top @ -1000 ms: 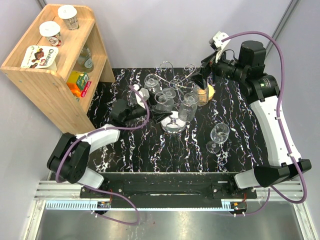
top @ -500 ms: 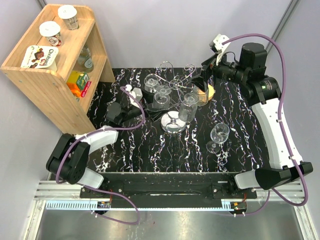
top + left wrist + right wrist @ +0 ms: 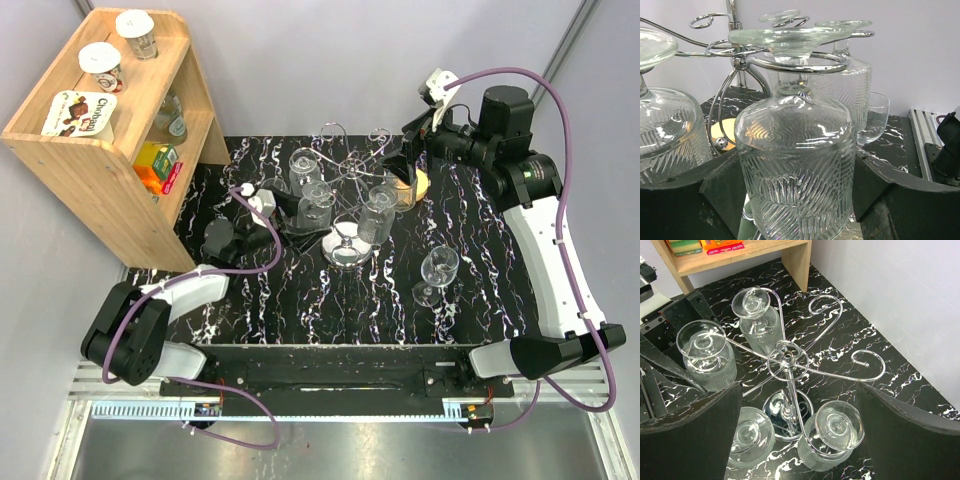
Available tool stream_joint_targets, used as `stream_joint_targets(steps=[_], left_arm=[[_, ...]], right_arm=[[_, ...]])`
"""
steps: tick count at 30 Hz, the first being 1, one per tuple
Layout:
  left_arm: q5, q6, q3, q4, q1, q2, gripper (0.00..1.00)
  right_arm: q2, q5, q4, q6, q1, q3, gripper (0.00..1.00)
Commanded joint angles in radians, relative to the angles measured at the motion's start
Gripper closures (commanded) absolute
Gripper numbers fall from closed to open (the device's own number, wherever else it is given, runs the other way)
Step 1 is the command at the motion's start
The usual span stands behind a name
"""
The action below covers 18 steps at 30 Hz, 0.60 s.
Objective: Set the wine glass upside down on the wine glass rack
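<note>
Glasses (image 3: 832, 432), four of them, hang foot-up from the curled arms of the wine glass rack (image 3: 786, 360) under the right wrist camera. The rack's thin post stands on a mirror disc on the black marble desk (image 3: 880, 370). The wine glass (image 3: 705, 352) is the one at the left of this view. The right end effector (image 3: 800, 385) hovers above the rack, its fingers wide apart.

From the left wrist, the wine glass (image 3: 795, 170) fills the middle, bowl downward, its foot resting on a wire loop of the rack. The left end effector (image 3: 797, 152) is clamped on the ribbed bowl, a dark finger (image 3: 715, 195) against each side. Another hung glass (image 3: 665, 130) is just beside it on the left. An upright glass (image 3: 874, 117) stands on the desk behind.

Seen from above, the rack stands toward the back of the desk. The left arm reaches in from the near left to the wine glass (image 3: 313, 205), and the right arm arches over from the right. The upright glass (image 3: 438, 268) stands apart, to the right of the rack. A wooden shelf (image 3: 100, 170) stands off the desk's left corner.
</note>
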Motion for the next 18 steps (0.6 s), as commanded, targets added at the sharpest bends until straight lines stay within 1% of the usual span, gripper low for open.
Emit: stream_joint_targets(steps=[1,10,14,18], left_arm=[[0.003,0.06,0.006,0.068,-0.01,-0.044,1.0],[-0.007,0.156,0.044,-0.087,-0.072,-0.046,1.0],[-0.014,0.182,0.066,-0.15,-0.08,-0.046,1.0],[-0.022,0.189,0.07,-0.152,-0.08,-0.046,1.0]], right_arm=[[-0.024,-0.017,0.009,-0.006,-0.005,-0.003,0.01],[-0.027,-0.019,0.005,-0.013,-0.005,-0.009,0.0],[-0.027,-0.013,-0.004,-0.022,-0.005,-0.006,0.0],[-0.01,-0.017,-0.038,-0.023,-0.005,0.018,0.01]])
